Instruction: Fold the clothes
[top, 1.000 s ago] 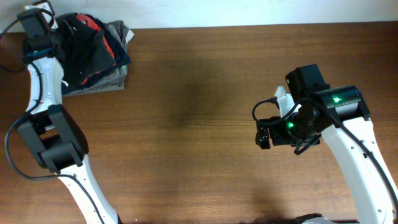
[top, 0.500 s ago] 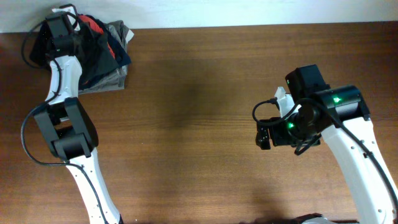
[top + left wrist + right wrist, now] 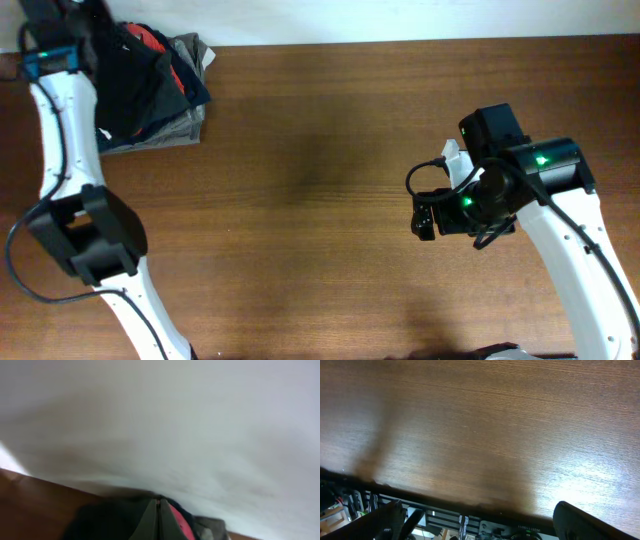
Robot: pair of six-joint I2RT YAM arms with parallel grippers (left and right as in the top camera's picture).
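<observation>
The black garment [image 3: 135,75] lies draped over a pile of folded clothes at the table's far left corner. My left gripper [image 3: 62,38] is at the pile's left edge, by the wall. In the left wrist view its fingers [image 3: 159,519] are pressed together, with black cloth [image 3: 107,522] right at their tips and red cloth [image 3: 176,521] beside them; that view is blurred. My right gripper [image 3: 425,220] hovers over bare table at the right. Its fingers [image 3: 480,527] stand wide apart and hold nothing.
Under the black garment are red [image 3: 175,78] and grey [image 3: 185,125] folded clothes. A white wall [image 3: 160,420] runs behind the pile. The wooden table [image 3: 320,180] stretches between the two arms, and its front edge [image 3: 445,497] shows in the right wrist view.
My left arm swung right over the pile, then back to the left and toward the wall. The right arm has not moved.
</observation>
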